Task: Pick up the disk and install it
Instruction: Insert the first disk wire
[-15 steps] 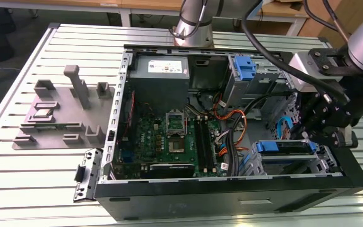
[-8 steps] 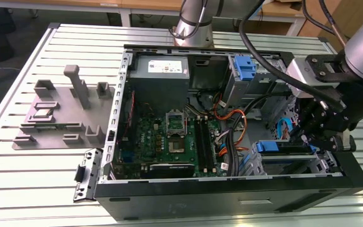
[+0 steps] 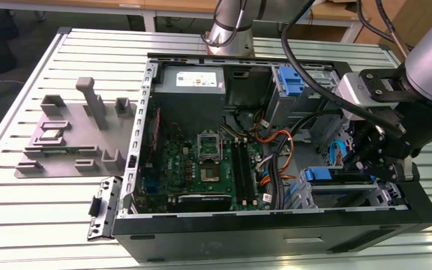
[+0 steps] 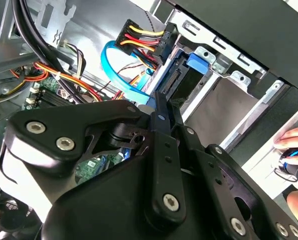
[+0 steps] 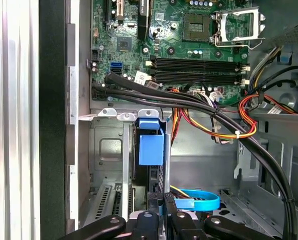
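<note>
Black pincer (image 5: 159,212) nearest lens, fingers pinched on rear edge of disk (image 5: 151,145). Disk standing on edge just ahead of fingertips, partway into grey drive cage (image 5: 106,150). Judgement: push straight along rails, keep blue cable (image 5: 201,201) beside fingers unsnagged.

1. The disk (image 5: 151,145) is seen edge-on in the first wrist view, with its bright blue plastic frame uppermost.
2. It is stood on edge in a grey metal drive bay (image 5: 106,150) at the front corner of the open computer case (image 3: 276,236).
3. In the exterior view its blue frame (image 3: 325,175) is seen inside that bay, at the exterior view's right.
</note>
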`<state>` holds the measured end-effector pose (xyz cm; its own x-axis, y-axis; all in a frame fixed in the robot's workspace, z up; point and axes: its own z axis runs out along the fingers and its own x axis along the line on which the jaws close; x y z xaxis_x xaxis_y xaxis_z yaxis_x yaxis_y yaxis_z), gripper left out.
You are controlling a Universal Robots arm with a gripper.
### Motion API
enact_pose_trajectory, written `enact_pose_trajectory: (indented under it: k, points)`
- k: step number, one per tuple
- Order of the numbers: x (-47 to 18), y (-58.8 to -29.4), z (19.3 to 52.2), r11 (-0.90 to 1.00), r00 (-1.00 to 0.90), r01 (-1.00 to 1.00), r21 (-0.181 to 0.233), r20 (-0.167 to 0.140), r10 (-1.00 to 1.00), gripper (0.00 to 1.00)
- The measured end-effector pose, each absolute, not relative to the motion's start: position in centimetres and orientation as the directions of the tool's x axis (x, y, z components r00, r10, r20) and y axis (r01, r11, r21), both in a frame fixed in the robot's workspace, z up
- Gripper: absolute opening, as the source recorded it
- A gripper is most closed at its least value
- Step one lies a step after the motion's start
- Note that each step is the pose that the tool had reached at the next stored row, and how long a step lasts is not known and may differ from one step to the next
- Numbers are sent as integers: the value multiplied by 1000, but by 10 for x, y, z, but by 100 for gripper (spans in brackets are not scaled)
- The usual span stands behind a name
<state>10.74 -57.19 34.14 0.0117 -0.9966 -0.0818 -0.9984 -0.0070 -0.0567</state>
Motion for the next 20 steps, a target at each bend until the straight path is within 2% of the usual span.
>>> enact_pose_trajectory:
  k: [20]
  points:
    - [106, -572, 334, -7, 12, -998, -61, -84, -996, 16]
